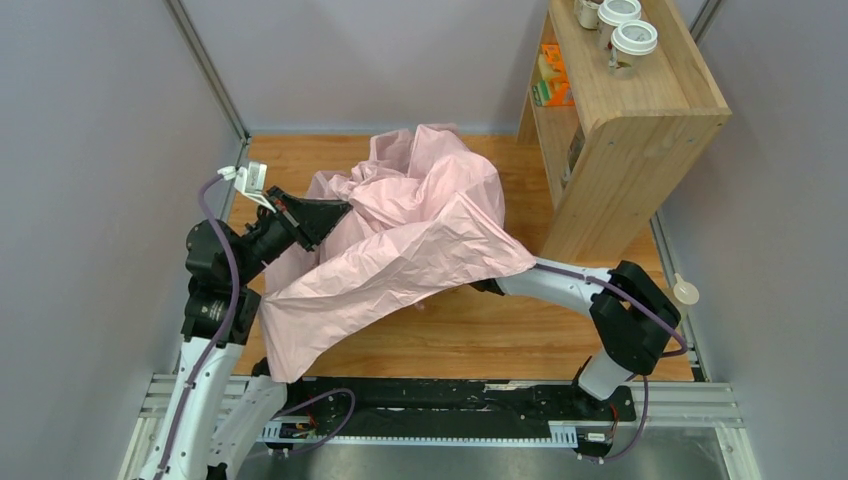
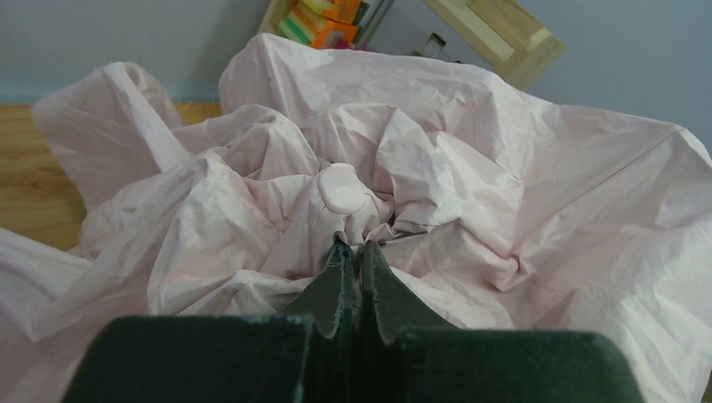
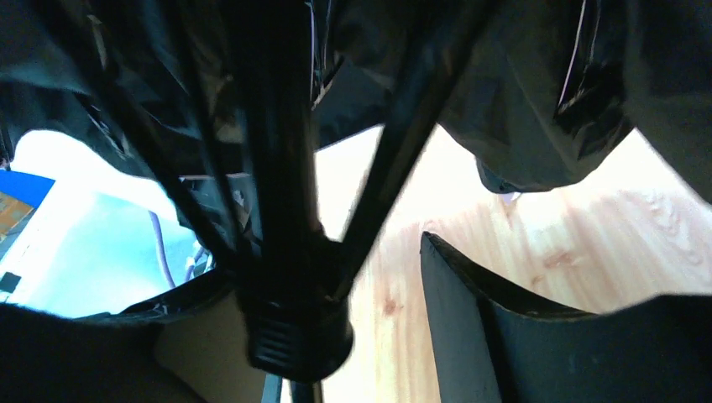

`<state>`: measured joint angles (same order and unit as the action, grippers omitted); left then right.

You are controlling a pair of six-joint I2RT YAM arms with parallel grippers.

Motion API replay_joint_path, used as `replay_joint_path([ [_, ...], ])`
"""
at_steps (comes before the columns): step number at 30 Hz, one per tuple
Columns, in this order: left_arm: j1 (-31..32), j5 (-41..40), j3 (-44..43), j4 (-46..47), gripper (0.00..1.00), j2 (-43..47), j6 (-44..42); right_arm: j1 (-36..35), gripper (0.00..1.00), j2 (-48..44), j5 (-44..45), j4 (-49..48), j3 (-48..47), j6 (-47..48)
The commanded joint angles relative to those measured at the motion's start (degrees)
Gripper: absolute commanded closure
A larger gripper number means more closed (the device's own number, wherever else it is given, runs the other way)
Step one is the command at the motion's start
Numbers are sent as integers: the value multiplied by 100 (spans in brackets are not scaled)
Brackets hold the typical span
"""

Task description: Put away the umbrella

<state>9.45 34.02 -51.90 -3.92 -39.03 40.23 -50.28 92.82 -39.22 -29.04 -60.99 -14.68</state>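
Note:
The umbrella (image 1: 410,220) is held half collapsed above the wooden table, its pale pink canopy crumpled in a heap. My left gripper (image 1: 318,216) is at the canopy's left side. In the left wrist view it (image 2: 353,248) is shut on a fold of pink fabric just below the umbrella's round pink top cap (image 2: 340,189). My right arm reaches under the canopy, so its gripper is hidden from above. In the right wrist view the right gripper (image 3: 327,269) is open under the black lining. The black shaft and its runner (image 3: 294,323) stand between the fingers, with a gap to the right finger (image 3: 470,327).
A wooden shelf unit (image 1: 620,130) stands at the back right, lidded cups (image 1: 633,38) on top and colourful items (image 1: 550,75) inside. Grey walls close in the left, back and right. A metal rail (image 1: 450,405) runs along the near edge.

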Motion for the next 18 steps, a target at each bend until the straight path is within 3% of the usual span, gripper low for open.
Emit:
replay_joint_path([
  [1,21,-220,-285,199,100,307,117,-174,37,-150,643,-744,316,-273],
  [2,21,-220,-294,190,100,334,73,-201,40,-176,748,-796,359,-264],
  [3,30,-238,-390,-1,100,343,21,-193,51,-211,889,-910,403,-299],
  [5,30,-317,-583,-422,100,282,-181,-201,98,-272,1082,-1164,509,-386],
  [7,22,-413,-750,-792,100,246,-173,-166,100,-317,901,-1794,702,-527],
  [8,30,-414,-838,-968,92,229,-191,-97,100,-299,664,-2242,816,-632],
  [9,30,-501,-1083,-1449,68,229,-286,9,100,-212,383,-2621,904,-833],
  [10,30,-615,-1190,-1662,58,264,-322,166,100,-81,111,-3042,914,-1105],
  [11,22,-659,-1356,-2030,32,307,-410,342,100,69,-275,-3464,879,-1499],
  [15,21,-1072,-1630,-2815,31,808,-551,826,100,675,-1411,-5442,572,-3161],
  [18,22,-1686,-1587,-3332,30,1282,-507,941,100,747,-1720,-5534,395,-3524],
])
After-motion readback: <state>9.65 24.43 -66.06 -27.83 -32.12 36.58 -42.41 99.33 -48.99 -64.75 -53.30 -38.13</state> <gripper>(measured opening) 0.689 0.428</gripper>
